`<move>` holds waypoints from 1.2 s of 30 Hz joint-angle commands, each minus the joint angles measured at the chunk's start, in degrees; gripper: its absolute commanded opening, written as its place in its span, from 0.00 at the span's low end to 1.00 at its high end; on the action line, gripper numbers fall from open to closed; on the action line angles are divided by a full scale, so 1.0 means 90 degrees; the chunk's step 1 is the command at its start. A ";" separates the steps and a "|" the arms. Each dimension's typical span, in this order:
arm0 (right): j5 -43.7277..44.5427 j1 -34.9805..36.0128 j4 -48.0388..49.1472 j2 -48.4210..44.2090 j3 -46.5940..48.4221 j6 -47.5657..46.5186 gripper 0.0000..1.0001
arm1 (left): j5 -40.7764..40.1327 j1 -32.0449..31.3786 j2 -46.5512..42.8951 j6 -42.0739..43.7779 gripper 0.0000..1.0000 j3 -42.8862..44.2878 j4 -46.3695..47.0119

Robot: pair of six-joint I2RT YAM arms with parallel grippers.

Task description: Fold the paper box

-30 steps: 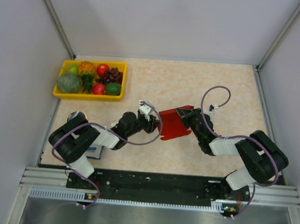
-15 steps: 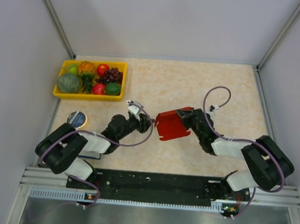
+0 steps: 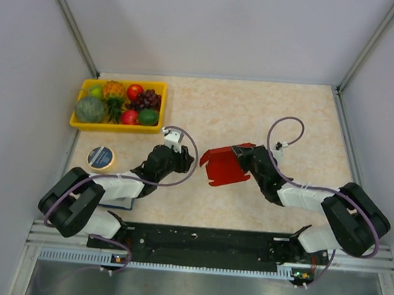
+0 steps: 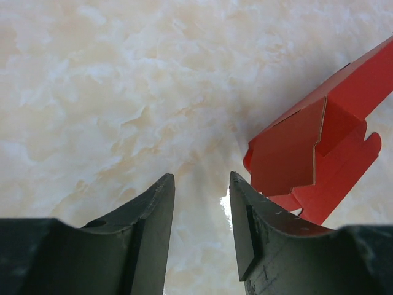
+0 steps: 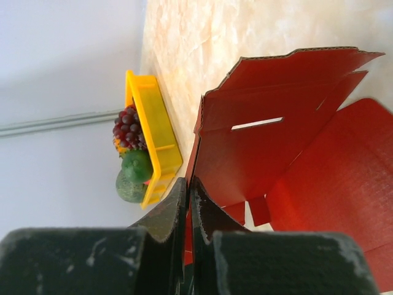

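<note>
Top external view: the thin, bright red, die-cut cardboard paper box [image 3: 224, 167] is located near the middle of the beige marbled tabletop [image 3: 268, 112]. It is well apart from the yellow plastic fruit tray [image 3: 117, 127] at its 10 o'clock.

The right gripper [image 3: 241, 156] is clenched on a panel at the 2 o'clock side of the paper box. The right wrist view shows both jaws pinched flat on the thin red edge.

The left gripper [image 3: 184, 161] stands at 9 o'clock of the paper box, near it but apart. Its jaws are parted and empty, and the left wrist view shows bare tabletop between them.

Progress, as judged: partial. One slotted panel stands raised and some flaps are creased up, but no closed box shape exists. Remaining steps: raise the other walls, seat the tabs in the slots, close the form.
</note>
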 commanded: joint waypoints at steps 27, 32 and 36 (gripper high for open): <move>-0.0833 -0.0206 0.2179 0.1995 -0.0236 -0.0844 0.00 | 0.1794 0.0139 0.0004 0.1844 0.61 0.1853 -0.0745; -0.0959 -0.0197 -0.1501 0.1204 0.0641 -0.0229 0.00 | 0.2283 -0.0105 0.0335 0.2764 0.62 0.2361 -0.0824; -0.1116 -0.0206 -0.2941 0.0872 0.1532 -0.0238 0.00 | 0.2616 -0.0252 0.0853 0.3271 0.61 0.2859 -0.1233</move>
